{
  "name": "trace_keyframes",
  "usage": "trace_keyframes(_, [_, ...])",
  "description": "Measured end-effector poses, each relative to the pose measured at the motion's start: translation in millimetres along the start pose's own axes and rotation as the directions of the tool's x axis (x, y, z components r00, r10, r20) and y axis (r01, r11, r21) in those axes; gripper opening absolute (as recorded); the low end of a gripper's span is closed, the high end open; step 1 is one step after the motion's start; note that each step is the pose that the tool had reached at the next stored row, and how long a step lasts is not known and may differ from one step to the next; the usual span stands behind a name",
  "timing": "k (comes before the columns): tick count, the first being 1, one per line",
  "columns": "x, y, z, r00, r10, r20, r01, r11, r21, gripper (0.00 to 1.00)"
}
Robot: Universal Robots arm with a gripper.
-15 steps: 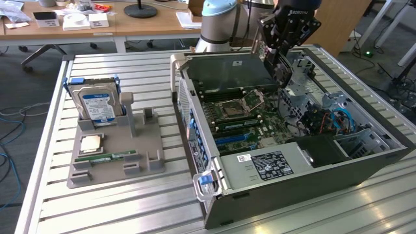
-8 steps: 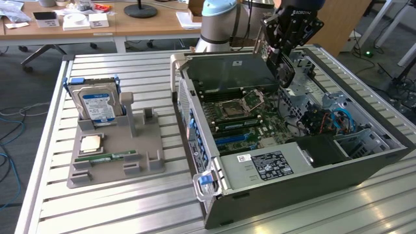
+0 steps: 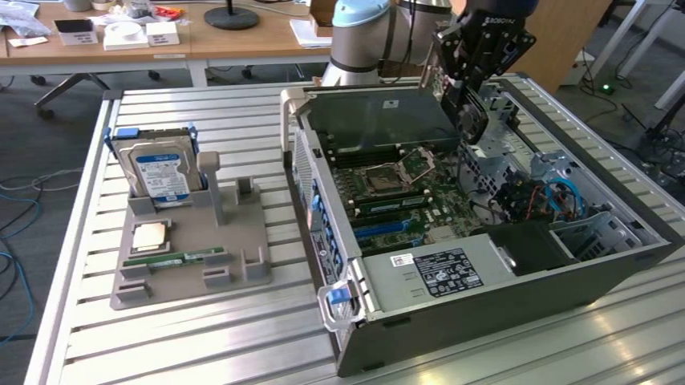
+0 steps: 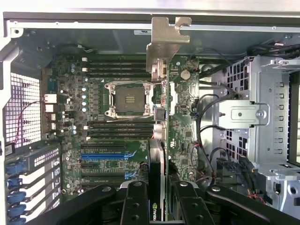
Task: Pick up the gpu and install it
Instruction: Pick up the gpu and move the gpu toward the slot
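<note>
1. Wrist view: my gripper (image 4: 160, 190) is clamped on the gpu (image 4: 157, 159), with a finger (image 4: 135, 201) on each flat face. The card hangs edge-down, its metal bracket (image 4: 165, 44) at the far end.
2. I judge this hold keeps the connector edge free and facing the motherboard (image 4: 70, 140).
3. The gpu hangs above the open computer case (image 3: 599, 269), clear of the board and seated in no slot.
4. On the grey holder (image 3: 249, 241), well apart on the exterior view's left, I count one hard drive (image 3: 160, 172), one processor chip (image 3: 149, 234) and one green memory stick (image 3: 176, 258).
5. I count one gpu, one gripper and one case.
</note>
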State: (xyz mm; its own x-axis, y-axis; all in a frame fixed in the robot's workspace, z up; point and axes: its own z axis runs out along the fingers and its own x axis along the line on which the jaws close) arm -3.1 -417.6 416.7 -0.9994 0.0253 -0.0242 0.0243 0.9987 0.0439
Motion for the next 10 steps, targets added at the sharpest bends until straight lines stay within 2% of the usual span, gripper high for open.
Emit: trace_keyframes(10, [-8.8, 2.0, 0.6, 1.0, 0.0, 0.0, 0.0, 1.0, 0.0, 0.26])
